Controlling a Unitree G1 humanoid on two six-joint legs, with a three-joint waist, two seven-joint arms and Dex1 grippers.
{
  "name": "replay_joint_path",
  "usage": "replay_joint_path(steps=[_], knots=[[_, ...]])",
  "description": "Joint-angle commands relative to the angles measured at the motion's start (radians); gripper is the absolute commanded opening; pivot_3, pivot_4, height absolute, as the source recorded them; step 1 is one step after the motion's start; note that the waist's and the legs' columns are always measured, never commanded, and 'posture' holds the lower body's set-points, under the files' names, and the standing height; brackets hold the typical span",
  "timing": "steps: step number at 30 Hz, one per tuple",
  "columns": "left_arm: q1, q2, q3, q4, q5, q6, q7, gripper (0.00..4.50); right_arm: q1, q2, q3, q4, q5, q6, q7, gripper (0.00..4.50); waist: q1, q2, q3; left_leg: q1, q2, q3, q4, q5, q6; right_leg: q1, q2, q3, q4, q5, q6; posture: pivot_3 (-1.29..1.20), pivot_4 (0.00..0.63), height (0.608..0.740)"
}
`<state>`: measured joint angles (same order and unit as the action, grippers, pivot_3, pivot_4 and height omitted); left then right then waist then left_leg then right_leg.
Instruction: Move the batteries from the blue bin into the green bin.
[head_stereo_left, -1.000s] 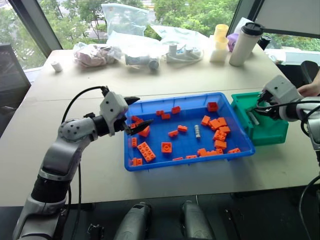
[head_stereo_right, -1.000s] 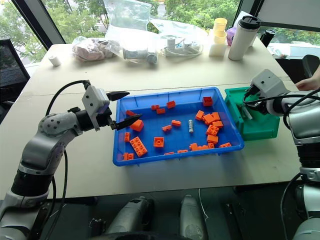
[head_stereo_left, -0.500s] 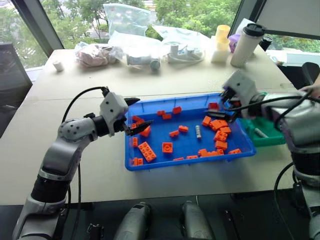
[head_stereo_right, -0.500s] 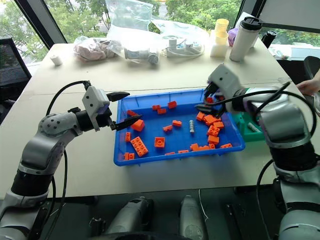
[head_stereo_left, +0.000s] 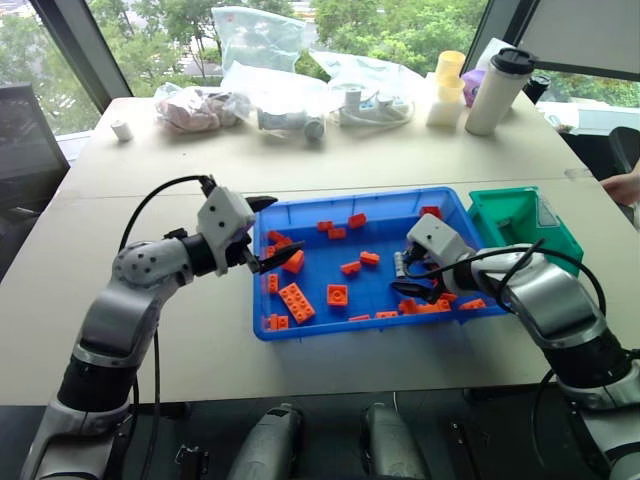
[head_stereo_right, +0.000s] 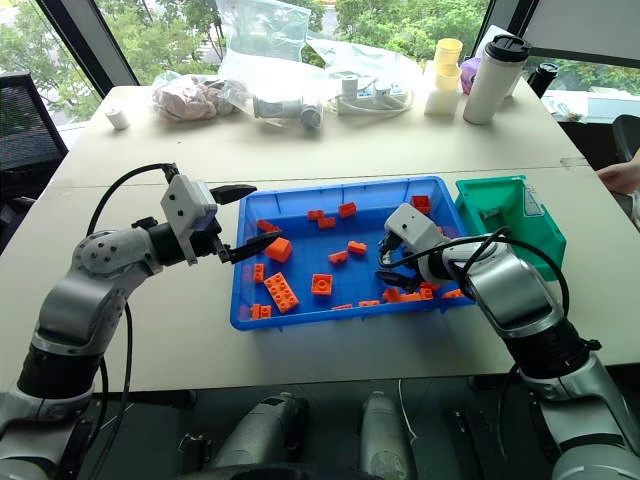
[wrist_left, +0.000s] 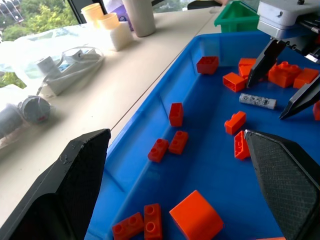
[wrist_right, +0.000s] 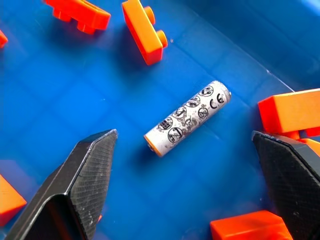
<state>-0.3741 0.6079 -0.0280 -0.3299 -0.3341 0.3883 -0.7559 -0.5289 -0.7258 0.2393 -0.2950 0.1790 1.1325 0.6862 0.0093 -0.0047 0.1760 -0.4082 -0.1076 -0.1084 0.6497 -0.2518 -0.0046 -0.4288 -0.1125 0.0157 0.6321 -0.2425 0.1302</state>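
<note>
Right wrist view: small grey-silver metal battery (wrist_right: 188, 118) lies flat on the bright-blue plastic bin's floor (wrist_right: 75, 95), between the right gripper's (wrist_right: 187, 187) wide-spread black fingers (wrist_right: 80, 180), untouched.

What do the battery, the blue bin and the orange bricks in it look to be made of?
Battery: likely metal, pale silver casing with printed symbols, slightly scuffed. Blue bin: glossy moulded plastic, faint grid on its floor. Orange bricks: smooth plastic with moulded studs.

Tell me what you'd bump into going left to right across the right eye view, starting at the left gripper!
Left gripper → big orange plastic brick → right gripper → small teal-green plastic bin.
</note>
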Motion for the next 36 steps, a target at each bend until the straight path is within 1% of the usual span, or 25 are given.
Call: replay_joint_path(steps=[1,3,4,6,8,12,13,15,19,23,27,29,32,35,36], knots=[[-0.003,0.010,0.017,-0.035,0.008,-0.006,0.007,4.50,-0.012,0.035,-0.018,0.021,0.006,0.012,-0.031,4.41,0.001,0.000,0.000,0.000,0.000,0.000,0.000,0.000,0.000,0.000,0.000,0.000,0.000,0.000,0.000,0.00,0.150,0.740],[-0.002,0.009,0.017,-0.035,0.010,-0.009,0.008,4.50,-0.020,0.064,-0.032,0.039,0.014,0.034,-0.047,4.41,0.001,-0.001,0.000,0.000,0.000,0.000,0.000,0.000,0.000,0.000,0.000,0.000,0.000,0.000,0.000,0.00,0.150,0.740],[-0.002,0.008,0.017,-0.033,0.011,-0.010,0.009,4.50,-0.024,0.069,-0.029,0.043,0.014,0.036,-0.049,4.19,0.001,-0.001,0.000,0.000,0.000,0.000,0.000,0.000,0.000,0.000,0.000,0.000,0.000,0.000,0.000,0.00,0.150,0.740],[0.000,0.007,0.018,-0.035,0.014,-0.012,0.009,4.50,-0.025,0.062,-0.012,0.037,0.009,0.034,-0.044,3.58,0.001,-0.001,0.000,0.000,0.000,0.000,0.000,0.000,0.000,0.000,0.000,0.000,0.000,0.000,0.000,0.00,0.150,0.740],[0.002,0.006,0.018,-0.036,0.016,-0.014,0.009,4.50,-0.022,0.047,0.005,0.031,0.000,0.020,-0.040,2.57,0.001,-0.001,0.000,0.000,0.000,0.000,0.000,0.000,0.000,0.000,0.000,0.000,0.000,0.000,0.000,0.00,0.150,0.740],[0.005,0.004,0.019,-0.037,0.022,-0.017,0.009,4.50,-0.017,0.040,-0.001,0.027,0.015,0.023,-0.031,0.48,0.002,-0.001,0.000,0.000,0.000,0.000,0.000,0.000,0.000,0.001,0.000,0.000,0.000,0.000,0.000,0.00,0.150,0.740],[0.005,0.004,0.019,-0.038,0.022,-0.017,0.009,4.50,-0.017,0.034,0.000,0.022,0.016,0.017,-0.026,0.05,0.002,-0.001,0.000,0.000,0.000,0.000,0.000,0.000,0.000,0.001,0.000,0.000,0.000,0.000,0.000,0.00,0.150,0.740],[0.005,0.005,0.020,-0.037,0.022,-0.017,0.008,4.50,-0.035,0.029,-0.022,0.016,0.024,0.017,-0.024,0.01,0.002,-0.001,0.000,0.000,0.000,0.000,0.000,0.000,0.000,0.001,0.000,0.000,0.000,0.000,0.000,0.00,0.150,0.740],[0.006,0.007,0.022,-0.035,0.022,-0.017,0.006,4.50,-0.115,-0.023,-0.091,0.068,0.004,-0.021,-0.033,0.01,0.001,0.000,0.000,0.000,0.000,0.000,0.000,0.000,0.000,0.000,0.000,0.000,0.000,0.000,0.000,0.00,0.150,0.740],[0.005,0.010,0.027,-0.039,0.015,-0.012,0.002,4.50,-0.244,-0.171,-0.188,0.236,-0.059,-0.116,-0.061,0.01,0.004,0.000,0.000,0.000,-0.001,0.001,0.000,0.000,0.000,0.000,0.000,0.000,0.000,0.000,0.000,0.00,0.150,0.740],[0.009,0.008,0.021,-0.040,0.011,-0.010,-0.004,4.50,-0.286,-0.259,-0.201,0.335,-0.090,-0.165,-0.053,0.01,0.003,0.000,0.000,0.000,0.000,0.001,-0.001,0.000,0.000,0.000,0.000,0.000,-0.002,0.000,0.000,0.00,0.150,0.740],[0.011,0.003,0.018,-0.044,0.004,-0.006,-0.007,4.50,-0.281,-0.287,-0.205,0.369,-0.102,-0.198,-0.040,0.01,-0.004,0.000,0.000,0.000,0.000,0.001,-0.001,0.000,0.000,0.000,0.000,0.000,-0.002,0.000,0.000,0.00,0.150,0.740],[0.002,-0.003,0.014,-0.050,-0.005,0.005,-0.011,4.50,-0.197,-0.363,-0.197,0.405,-0.124,-0.286,0.024,0.01,-0.004,0.000,0.000,0.000,0.001,0.001,-0.001,0.000,0.000,0.000,0.000,0.000,-0.001,0.000,0.000,0.00,0.150,0.740],[-0.006,-0.011,0.024,-0.065,-0.047,0.036,-0.020,4.50,-0.147,-0.373,-0.209,0.409,-0.106,-0.312,0.064,0.01,-0.003,0.000,0.000,0.000,0.000,0.002,-0.001,0.000,0.000,0.000,0.000,0.000,-0.001,0.000,0.000,0.00,0.150,0.740],[-0.009,-0.012,0.025,-0.070,-0.058,0.047,-0.020,4.50,-0.131,-0.372,-0.213,0.404,-0.099,-0.313,0.077,0.51,-0.005,0.000,0.000,0.000,0.000,0.002,-0.001,0.000,0.000,0.000,0.000,0.001,-0.001,0.000,0.000,0.00,0.150,0.740]])
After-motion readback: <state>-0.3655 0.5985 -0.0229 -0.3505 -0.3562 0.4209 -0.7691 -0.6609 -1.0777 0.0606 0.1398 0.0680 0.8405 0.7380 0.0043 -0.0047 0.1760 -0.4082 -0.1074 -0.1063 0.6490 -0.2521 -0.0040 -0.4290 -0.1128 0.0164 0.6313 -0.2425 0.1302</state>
